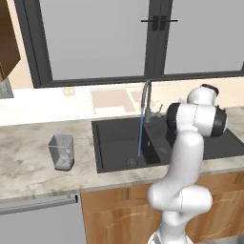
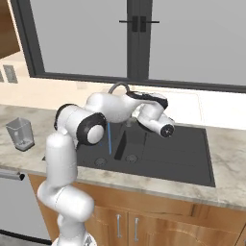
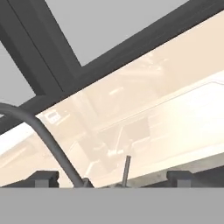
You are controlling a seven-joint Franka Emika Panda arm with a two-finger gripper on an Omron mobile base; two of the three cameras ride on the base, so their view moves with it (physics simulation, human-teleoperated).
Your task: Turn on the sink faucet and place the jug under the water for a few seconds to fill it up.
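The sink faucet (image 1: 145, 97) stands at the far edge of the sink (image 1: 114, 143), its thin grey gooseneck arching toward the near side over the left compartment. The water (image 1: 140, 136) falls from the spout tip as a thin straight blue stream and lands near the round drain of that left compartment. In the right base view the same stream (image 2: 109, 138) shows just beside the arm's dark elbow joint.

The jug (image 1: 61, 151) stands upright on the marble bench (image 1: 28, 162), well to the left of the sink and apart from it, with nothing touching it. From the right base view it (image 2: 20, 134) sits at the far left of the bench, away from the arm.

The arm reaches over the sink, its hand close to the base of the faucet at the far edge. In the hand view the end effector (image 3: 111, 177) has its two dark finger tips (image 3: 43, 177) spread wide apart at the bottom of the picture, and nothing is gripped between them. The curved grey spout (image 3: 48, 142) passes between the tips, nearer the left one, and a small thin lever (image 3: 126, 168) stands upright in the gap, touching neither tip. Beyond them lies the pale window ledge and the dark window frame (image 3: 39, 65).
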